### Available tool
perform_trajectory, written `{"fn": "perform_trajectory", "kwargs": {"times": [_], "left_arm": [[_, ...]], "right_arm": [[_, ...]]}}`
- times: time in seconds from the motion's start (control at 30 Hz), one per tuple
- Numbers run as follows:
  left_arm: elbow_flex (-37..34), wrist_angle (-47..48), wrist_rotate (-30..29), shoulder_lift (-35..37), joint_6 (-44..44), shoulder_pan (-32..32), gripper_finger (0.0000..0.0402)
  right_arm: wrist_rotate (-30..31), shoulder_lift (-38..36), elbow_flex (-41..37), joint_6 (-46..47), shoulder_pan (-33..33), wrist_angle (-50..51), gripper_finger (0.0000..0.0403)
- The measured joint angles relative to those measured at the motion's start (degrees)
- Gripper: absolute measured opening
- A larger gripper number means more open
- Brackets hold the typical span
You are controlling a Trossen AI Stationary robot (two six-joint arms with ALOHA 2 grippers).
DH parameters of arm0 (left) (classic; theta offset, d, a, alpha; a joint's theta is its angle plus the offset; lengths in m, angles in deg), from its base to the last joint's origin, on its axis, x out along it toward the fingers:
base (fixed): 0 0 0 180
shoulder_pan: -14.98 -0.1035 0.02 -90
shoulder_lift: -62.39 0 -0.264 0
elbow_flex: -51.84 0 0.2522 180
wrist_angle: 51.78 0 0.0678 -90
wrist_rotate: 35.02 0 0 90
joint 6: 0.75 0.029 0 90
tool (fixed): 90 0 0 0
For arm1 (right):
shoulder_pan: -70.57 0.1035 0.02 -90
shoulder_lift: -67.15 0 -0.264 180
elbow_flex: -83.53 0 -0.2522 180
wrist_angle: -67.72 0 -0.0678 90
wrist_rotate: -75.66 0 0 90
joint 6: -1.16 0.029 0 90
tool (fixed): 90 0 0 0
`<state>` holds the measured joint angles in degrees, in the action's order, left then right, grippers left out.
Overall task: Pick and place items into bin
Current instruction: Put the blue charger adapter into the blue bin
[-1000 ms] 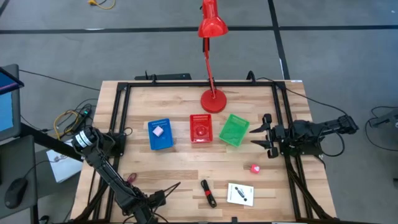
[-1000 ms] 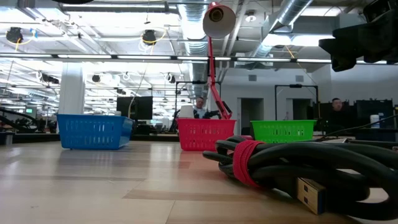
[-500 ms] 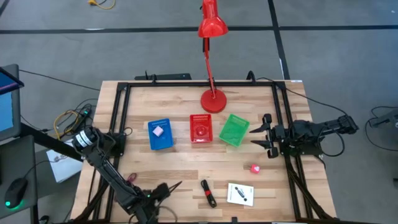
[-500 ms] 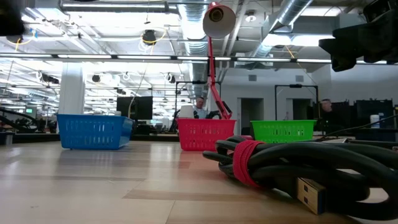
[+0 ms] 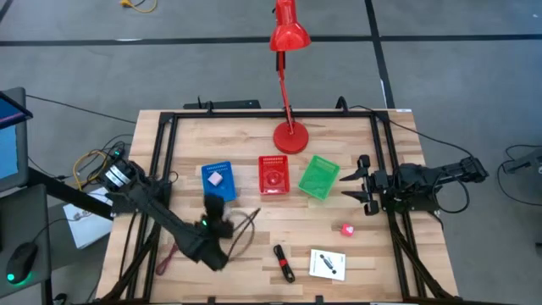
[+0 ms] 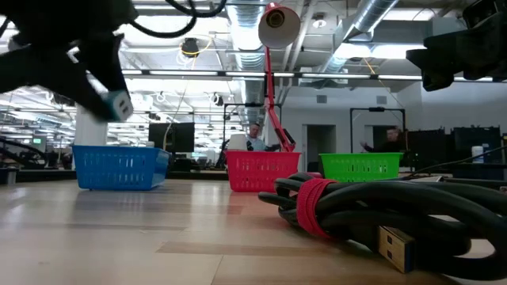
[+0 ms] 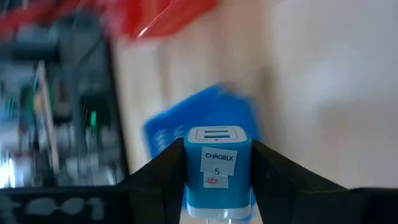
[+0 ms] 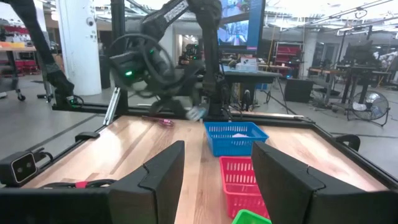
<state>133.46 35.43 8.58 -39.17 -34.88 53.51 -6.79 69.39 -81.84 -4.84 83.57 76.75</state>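
- The left gripper is clamped on a small blue charger block with a white label; the left wrist view shows a dark finger pressed against each side of it.
- In the high view the left gripper hangs over the bench just at the 6 o'clock side of the blue bin, with the left arm reaching in from about 10 o'clock.
- In the low view the blue charger block is up in the air, above the blue bin.
- A pink cube lies inside the blue bin.
- The red bin sits at the 3 o'clock side of the blue bin, with a red piece in it; the green bin comes next, turned at a slant.
- The right gripper hovers at the 3 o'clock edge of the bench, just beside the green bin, its fingers spread apart and holding nothing.
- A red ball-like piece rests on the bench at about 5 o'clock of the green bin, apart from it.
- A bundled black cable with a red strap lies near the 6 o'clock edge, and a white card with black mark sits just beside it toward 3 o'clock.
- A maroon cord lies at the 7 o'clock corner by the bench frame.
- The red desk lamp stands with its base at 12 o'clock of the red bin.
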Motion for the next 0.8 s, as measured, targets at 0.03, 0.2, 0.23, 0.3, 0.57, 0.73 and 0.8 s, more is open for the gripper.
{"fn": "perform_trajectory", "kwargs": {"times": [0.03, 0.2, 0.23, 0.3, 0.57, 0.73, 0.8], "left_arm": [[0.0, 2.9, -0.7, 1.1, -3.7, -0.6, 0.0132], [-1.1, 6.4, -3.6, 8.4, -8.8, -4.8, 0.0132], [-2.2, 5.7, -3.6, 10.4, -8.8, -6.1, 0.0132], [-4.9, 2.9, -3.3, 14.9, -8.9, -9.5, 0.0131], [-23.0, -29.5, 14.7, 32.8, 1.5, -25.2, 0.0131], [-30.0, -40.5, 17.8, 34.9, 7.2, -30.9, 0.0131], [-30.4, -40.4, 22.8, 34.6, 8.1, -32.4, 0.0131]], "right_arm": [[0.0, 0.0, 0.0, 0.0, 0.0, 0.0, 0.0182], [0.0, 0.0, 0.0, 0.0, 0.0, 0.0, 0.0181], [0.0, 0.0, 0.0, 0.0, 0.0, 0.0, 0.0181], [0.0, 0.0, 0.0, 0.0, 0.0, 0.0, 0.018], [0.0, 0.0, 0.0, 0.0, 0.0, 0.1, 0.0183], [0.0, 0.0, 0.0, 0.0, 0.0, 0.0, 0.018], [0.0, 0.0, 0.0, 0.0, 0.0, 0.1, 0.018]]}}
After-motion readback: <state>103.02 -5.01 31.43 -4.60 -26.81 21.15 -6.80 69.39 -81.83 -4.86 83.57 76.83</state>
